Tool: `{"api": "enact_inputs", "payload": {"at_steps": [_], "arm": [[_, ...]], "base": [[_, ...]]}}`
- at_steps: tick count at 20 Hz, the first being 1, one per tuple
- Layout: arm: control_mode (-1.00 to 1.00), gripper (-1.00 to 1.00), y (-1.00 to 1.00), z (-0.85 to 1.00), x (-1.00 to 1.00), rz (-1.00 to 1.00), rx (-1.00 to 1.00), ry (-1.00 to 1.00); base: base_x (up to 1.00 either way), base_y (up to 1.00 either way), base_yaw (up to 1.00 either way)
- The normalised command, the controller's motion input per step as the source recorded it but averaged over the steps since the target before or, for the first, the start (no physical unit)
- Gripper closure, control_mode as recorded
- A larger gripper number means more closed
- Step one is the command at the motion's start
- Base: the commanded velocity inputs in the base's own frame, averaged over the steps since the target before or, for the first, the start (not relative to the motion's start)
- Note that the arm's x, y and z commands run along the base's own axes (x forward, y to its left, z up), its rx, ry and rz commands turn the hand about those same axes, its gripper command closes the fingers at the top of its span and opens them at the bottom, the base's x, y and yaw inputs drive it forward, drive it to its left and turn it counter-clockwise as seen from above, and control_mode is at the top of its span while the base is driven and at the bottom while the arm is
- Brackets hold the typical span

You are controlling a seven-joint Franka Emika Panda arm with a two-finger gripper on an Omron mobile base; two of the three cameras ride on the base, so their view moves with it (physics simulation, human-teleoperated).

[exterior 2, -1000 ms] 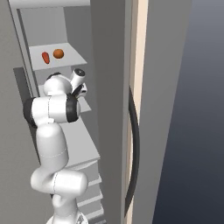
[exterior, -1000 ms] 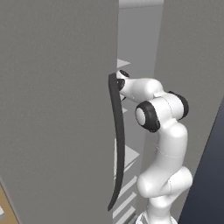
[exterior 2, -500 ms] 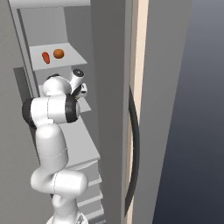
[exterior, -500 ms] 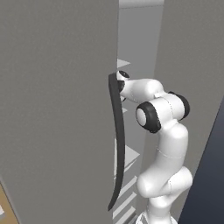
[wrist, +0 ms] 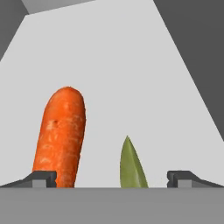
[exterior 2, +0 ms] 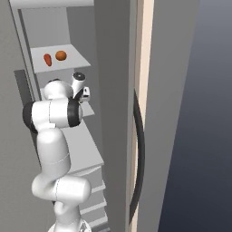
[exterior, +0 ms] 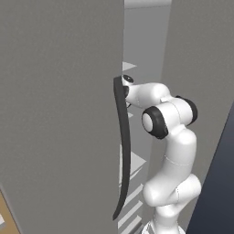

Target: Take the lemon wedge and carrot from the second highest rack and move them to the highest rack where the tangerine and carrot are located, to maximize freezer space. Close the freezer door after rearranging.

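In the hand view an orange carrot (wrist: 61, 135) lies lengthwise on the pale rack (wrist: 131, 78), just inside my left fingertip (wrist: 43, 178). A greenish lemon wedge (wrist: 131, 168) lies right of it, between the fingertips. My gripper (wrist: 111, 179) is open, close in front of both and holding nothing. In the right base view my hand (exterior 2: 80, 88) reaches in over the second highest rack (exterior 2: 88, 109). The highest rack (exterior 2: 74, 56) above carries a second carrot (exterior 2: 47, 59) and a tangerine (exterior 2: 60, 55). The freezer door (exterior: 59, 114) stands open, its dark handle (exterior: 123, 146) beside my arm.
The open door's edge lies close to my forearm (exterior: 146, 93) on the left. A grey wall panel (exterior 2: 113, 113) bounds the racks on the right, with another dark handle (exterior 2: 138, 154) beyond it. Lower shelves (exterior 2: 86, 158) sit beneath my arm.
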Motion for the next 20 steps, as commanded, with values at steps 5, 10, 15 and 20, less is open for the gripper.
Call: {"api": "enact_inputs", "payload": {"at_steps": [5,10,15,20], "arm": [[-1.00,-1.00,-0.15,-0.28,0.11,0.00,0.00,0.00],[-1.00,-1.00,-0.16,-0.33,0.02,0.00,0.00,0.00],[-1.00,-1.00,-0.12,-0.35,-0.02,0.00,0.00,0.00],[-1.00,-1.00,0.00,-0.29,-0.11,0.00,-0.03,0.00]], "base": [[0.00,0.00,0.00],[0.00,0.00,0.00],[0.00,0.00,0.00],[0.00,0.00,0.00]]}}
